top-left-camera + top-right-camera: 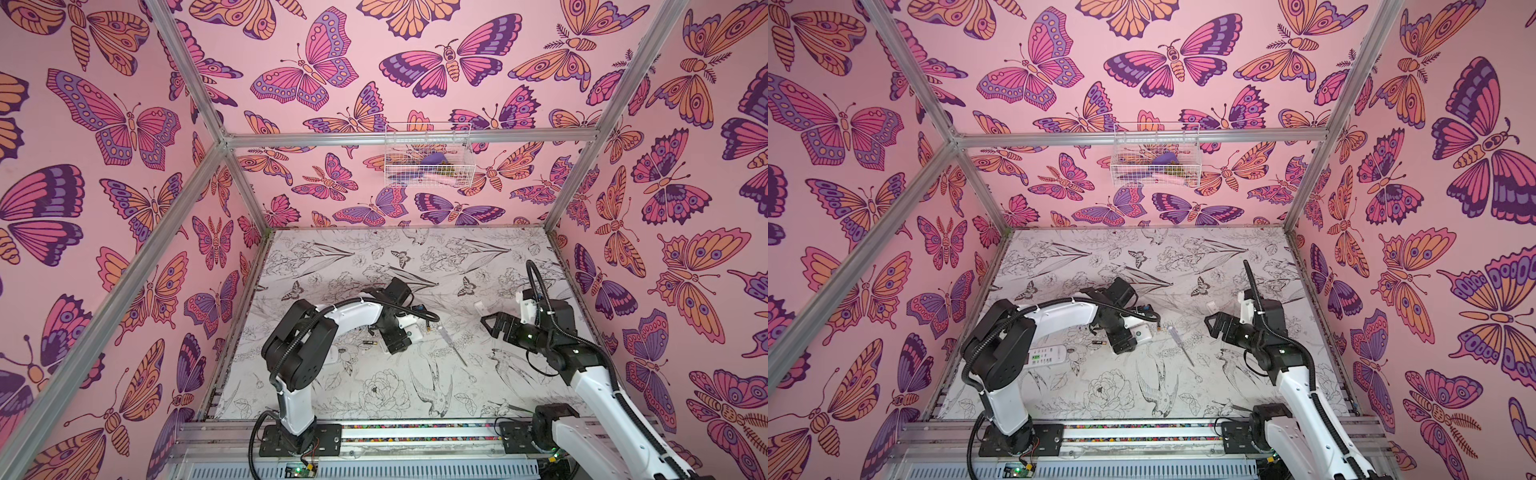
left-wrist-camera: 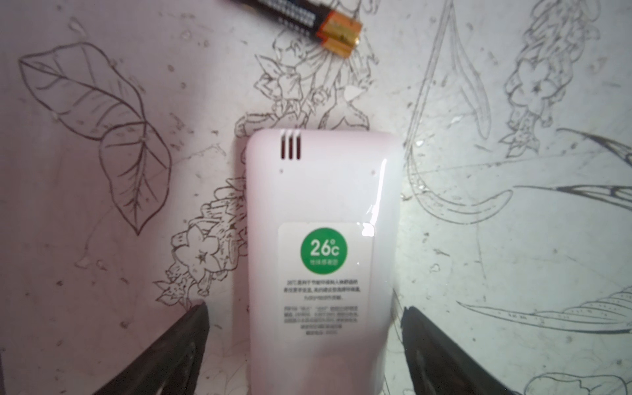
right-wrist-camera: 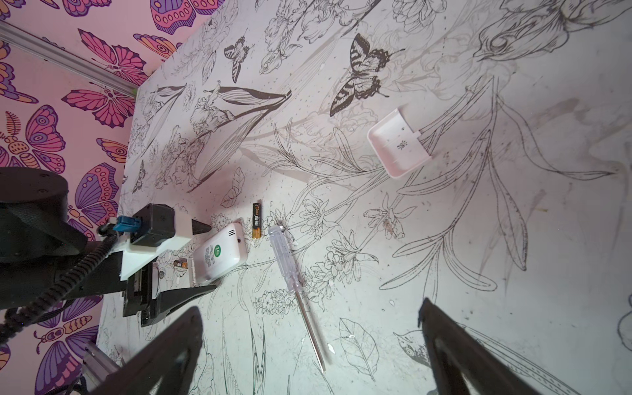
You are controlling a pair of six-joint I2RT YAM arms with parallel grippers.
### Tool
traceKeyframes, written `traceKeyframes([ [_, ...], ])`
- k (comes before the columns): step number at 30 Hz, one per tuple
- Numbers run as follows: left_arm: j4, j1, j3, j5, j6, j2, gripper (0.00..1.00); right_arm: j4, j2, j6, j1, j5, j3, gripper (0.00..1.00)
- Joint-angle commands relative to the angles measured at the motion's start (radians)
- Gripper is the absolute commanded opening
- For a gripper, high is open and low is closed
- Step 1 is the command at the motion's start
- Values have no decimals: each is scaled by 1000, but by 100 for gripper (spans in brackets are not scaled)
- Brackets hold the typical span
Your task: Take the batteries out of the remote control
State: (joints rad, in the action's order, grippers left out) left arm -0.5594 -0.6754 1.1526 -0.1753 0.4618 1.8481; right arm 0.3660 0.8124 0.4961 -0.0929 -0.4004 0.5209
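Pose: the left arm rises from its base, folds at the elbow and reaches forward and down, so that the left gripper (image 2: 304,309) sits low over the printed white table (image 1: 374,257). We see its two black fingers (image 2: 191,342) spread on either side of a white plastic remote control (image 2: 321,205), which lies back-up and carries a round green sticker. A strip of table shows between each finger and the casing, so the jaws stand apart and clamp nothing. The right arm leans in from the right, with the right gripper (image 1: 490,327) above the table, its fingers wide apart and nothing between them.

Task items: a slim black battery with a gold-coloured end (image 2: 307,20) lies on the table just beyond the vented end of the remote control. A second battery (image 3: 180,264) lies beside the remote control's other end, near the left gripper. We make out these two.

Views: only a top view shows a second white remote with green buttons (image 1: 1046,355) under the left elbow. The right wrist view shows most clearly a clear-handled screwdriver (image 3: 290,270) and a white battery cover (image 3: 398,142), well apart from the remote control.

Hidden: the remote control's near end runs out of the left wrist view, but the right wrist view shows it between the left gripper's fingers. We cannot tell whether batteries sit inside.
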Motion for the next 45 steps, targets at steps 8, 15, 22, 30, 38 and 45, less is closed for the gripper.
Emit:
traceKeyframes([
  [8,-41,-10,21,-15,-18,43,78,29,-28,-18,6,21,-1,99],
  [15,-49,-16,36,-20,-14,59,66,59,-34,-33,7,35,15,99],
  [22,-62,-18,51,-26,-15,58,60,97,-37,-47,6,47,47,99],
  [30,-69,-8,72,-47,-43,29,57,65,-39,-20,7,37,43,98],
  [38,-68,58,81,-74,-99,-39,56,39,-45,-17,6,36,56,98],
  [45,-54,147,72,-82,-151,-114,55,47,-44,-65,7,58,101,98],
])
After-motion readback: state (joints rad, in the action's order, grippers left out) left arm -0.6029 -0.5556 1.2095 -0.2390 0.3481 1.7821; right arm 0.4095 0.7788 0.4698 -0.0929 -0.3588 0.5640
